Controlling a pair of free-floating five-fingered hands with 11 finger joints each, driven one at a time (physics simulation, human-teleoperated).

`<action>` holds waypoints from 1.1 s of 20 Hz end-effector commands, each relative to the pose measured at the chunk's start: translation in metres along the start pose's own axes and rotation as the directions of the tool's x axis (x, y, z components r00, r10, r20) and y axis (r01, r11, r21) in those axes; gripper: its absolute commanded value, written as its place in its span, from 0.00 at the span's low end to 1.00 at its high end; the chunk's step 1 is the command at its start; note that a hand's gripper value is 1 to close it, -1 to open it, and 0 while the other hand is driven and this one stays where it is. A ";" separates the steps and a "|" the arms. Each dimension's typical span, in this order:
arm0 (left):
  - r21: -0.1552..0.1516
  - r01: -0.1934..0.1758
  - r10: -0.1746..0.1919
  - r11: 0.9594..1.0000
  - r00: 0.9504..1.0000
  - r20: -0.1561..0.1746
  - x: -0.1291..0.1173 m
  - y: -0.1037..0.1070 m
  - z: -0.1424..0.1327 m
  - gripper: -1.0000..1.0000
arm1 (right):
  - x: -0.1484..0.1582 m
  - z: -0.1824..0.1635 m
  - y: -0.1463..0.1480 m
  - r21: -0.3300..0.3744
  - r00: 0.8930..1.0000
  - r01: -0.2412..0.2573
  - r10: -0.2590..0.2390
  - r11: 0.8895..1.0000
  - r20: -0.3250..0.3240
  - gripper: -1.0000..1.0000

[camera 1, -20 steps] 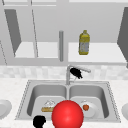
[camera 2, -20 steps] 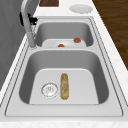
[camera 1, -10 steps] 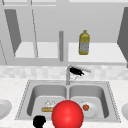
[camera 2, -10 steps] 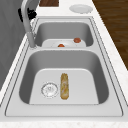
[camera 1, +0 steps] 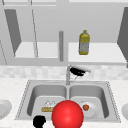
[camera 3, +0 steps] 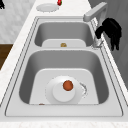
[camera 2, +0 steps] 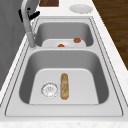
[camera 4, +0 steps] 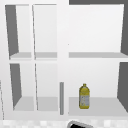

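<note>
My right hand (camera 1: 77, 72) hovers just under the faucet's spout (camera 1: 79, 68), at the back rim of the right basin. In the right side view the right hand (camera 3: 111, 31) sits in front of the faucet neck (camera 3: 97, 37), its fingers drooping loosely and its thumb reaching toward the neck. It also peeks out behind the faucet (camera 2: 27, 23) as a dark hand (camera 2: 30, 15) in the left side view. My left hand (camera 1: 39, 121) floats low at the sink's front left edge. A big red ball (camera 1: 67, 115) sits in front of the sink.
The left basin holds a bread roll (camera 2: 64, 85) beside the drain (camera 2: 49, 89). A white plate (camera 3: 64, 91) with an orange ball (camera 3: 67, 85) lies in the right basin. Plates stand on the counter at both ends (camera 2: 80, 8) (camera 3: 47, 7). A yellow bottle (camera 1: 84, 43) stands on the open shelf.
The right hand has shifted slightly at the faucet spout and looks flatter than a second ago. The left hand and the red ball have stayed put.
</note>
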 end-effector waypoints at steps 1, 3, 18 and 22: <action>0.000 0.000 0.000 1.000 1.000 0.000 0.000 0.000 0.000 0.50 | 0.001 0.000 0.000 -0.035 0.992 0.018 -0.014 0.999 0.129 0.00; 0.000 0.000 0.000 1.000 1.000 0.000 0.000 0.000 0.000 0.50 | 0.002 -0.001 0.000 -0.048 0.984 0.032 -0.024 0.998 0.176 0.00; 0.000 0.000 0.000 1.000 1.000 0.000 0.000 0.000 0.000 0.50 | 0.048 -0.020 0.014 -0.162 0.912 0.142 -0.065 0.977 0.405 0.00; 0.000 0.000 0.000 1.000 1.000 0.000 0.000 0.000 0.000 0.50 | 0.062 -0.036 0.024 -0.163 0.888 0.189 -0.098 0.968 0.449 0.00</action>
